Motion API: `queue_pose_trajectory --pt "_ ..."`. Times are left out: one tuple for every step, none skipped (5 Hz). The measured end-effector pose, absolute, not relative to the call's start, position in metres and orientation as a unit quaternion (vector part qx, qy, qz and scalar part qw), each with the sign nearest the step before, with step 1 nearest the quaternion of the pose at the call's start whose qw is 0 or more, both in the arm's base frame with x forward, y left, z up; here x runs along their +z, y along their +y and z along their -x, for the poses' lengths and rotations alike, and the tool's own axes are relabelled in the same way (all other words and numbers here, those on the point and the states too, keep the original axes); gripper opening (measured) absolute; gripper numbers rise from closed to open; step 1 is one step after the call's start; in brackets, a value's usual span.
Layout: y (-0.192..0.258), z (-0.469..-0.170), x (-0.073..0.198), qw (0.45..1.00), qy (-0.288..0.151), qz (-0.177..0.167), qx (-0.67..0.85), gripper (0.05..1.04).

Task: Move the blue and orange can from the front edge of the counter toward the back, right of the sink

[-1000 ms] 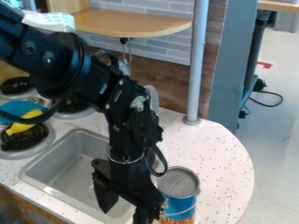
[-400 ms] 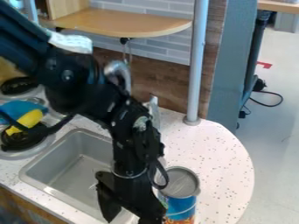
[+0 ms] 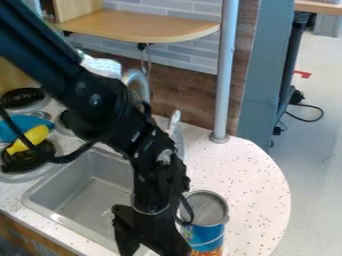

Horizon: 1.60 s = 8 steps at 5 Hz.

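Clearance matters: the hand [image 3: 142, 250], spread at the sink [image 3: 80, 195], should move slowly toward the can [image 3: 208, 234] beside it, lest it tip.

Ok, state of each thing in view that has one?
Black two-finger gripper: over the sink's near right side, fingers apart.
Blue cylindrical can with grey top: upright, beside the sink; open or lidded, can't tell.
Silver rectangular sink: partly hidden by the arm.
Yellow object: tilted, next to a blue one.
Black coil burner beneath: no glow.
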<state>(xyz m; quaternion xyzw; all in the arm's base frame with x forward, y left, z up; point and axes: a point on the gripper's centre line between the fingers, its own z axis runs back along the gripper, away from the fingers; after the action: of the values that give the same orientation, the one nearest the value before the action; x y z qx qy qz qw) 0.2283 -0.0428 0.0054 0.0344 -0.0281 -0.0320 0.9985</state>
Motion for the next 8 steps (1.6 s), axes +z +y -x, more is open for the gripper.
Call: queue_pose_trajectory --pt "-0.044 -0.238 -0.006 0.998 -0.028 -0.039 -0.027 1.001" --pt "-0.047 -0.249 -0.013 0.999 -0.024 -0.04 -0.025 1.001" --pt "-0.052 -0.262 -0.019 0.999 -0.019 -0.036 -0.021 1.001" --pt "-0.072 -0.289 -0.024 0.999 -0.016 -0.033 -0.021 1.001" --pt "-0.085 -0.307 -0.026 0.999 -0.018 -0.033 -0.026 1.001" --pt "-0.091 -0.319 -0.027 0.999 -0.021 -0.026 -0.02 1.001" --pt "-0.093 -0.328 -0.027 0.999 -0.022 -0.025 -0.022 1.001" --pt "-0.092 -0.334 -0.027 0.999 -0.023 -0.023 -0.021 1.001"
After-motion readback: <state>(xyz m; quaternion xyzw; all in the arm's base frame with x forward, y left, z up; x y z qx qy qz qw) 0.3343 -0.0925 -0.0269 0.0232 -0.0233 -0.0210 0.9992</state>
